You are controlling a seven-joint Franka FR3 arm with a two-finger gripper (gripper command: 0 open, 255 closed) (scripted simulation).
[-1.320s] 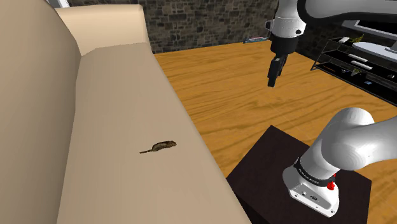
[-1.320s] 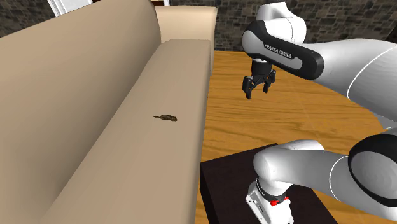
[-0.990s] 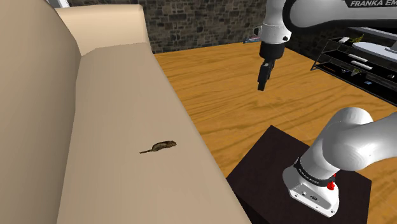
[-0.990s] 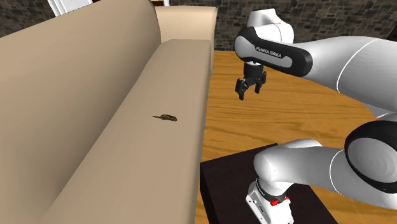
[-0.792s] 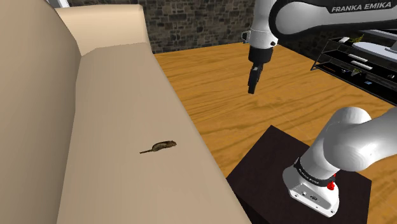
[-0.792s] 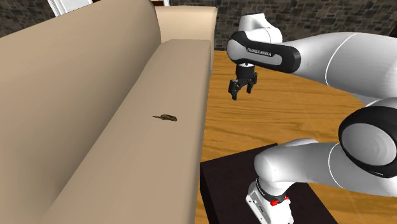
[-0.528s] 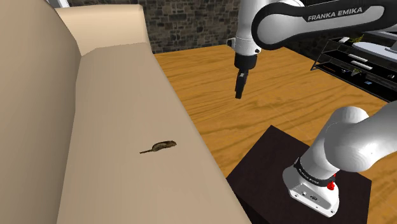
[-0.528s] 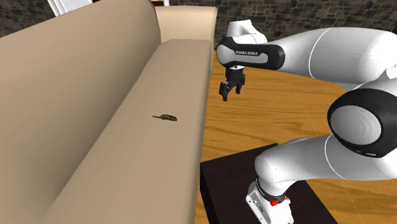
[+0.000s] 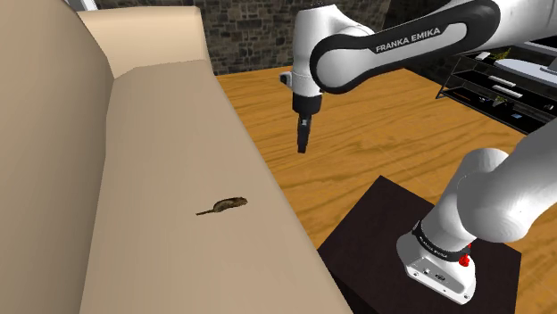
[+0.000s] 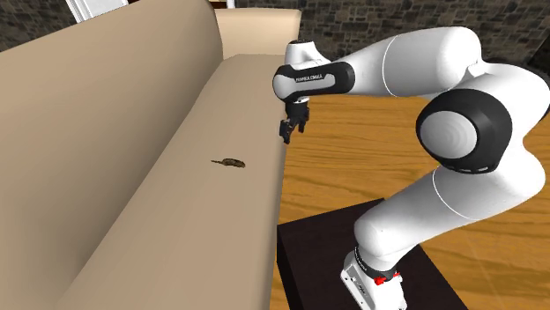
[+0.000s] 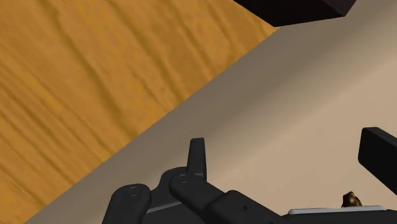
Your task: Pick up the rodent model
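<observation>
The rodent model [image 9: 230, 204] is a small brown mouse with a thin tail, lying on the beige sofa seat [image 9: 165, 152]. The second exterior view has the mouse [image 10: 233, 163] mid-seat. My black gripper [image 9: 302, 144] hangs in the air over the seat's front edge, up and to the shoulder view's right of the mouse, well apart from it. From the second exterior view the gripper [image 10: 286, 132] points down with its fingers apart. In the wrist view the gripper [image 11: 286, 159] is open with nothing between its fingers, and the mouse [image 11: 350, 200] peeks out beside one finger.
The sofa's backrest [image 9: 45, 134] rises along the shoulder view's left. A wooden floor [image 9: 375, 134] lies beside the sofa. The dark box stand [image 9: 370, 223] carries the arm's base. A black media shelf [image 9: 500, 85] and a stone wall [image 9: 268, 31] stand at the back.
The arm has swung steadily toward the sofa, carrying the gripper from over the wooden floor to the seat's front edge. The mouse has not moved.
</observation>
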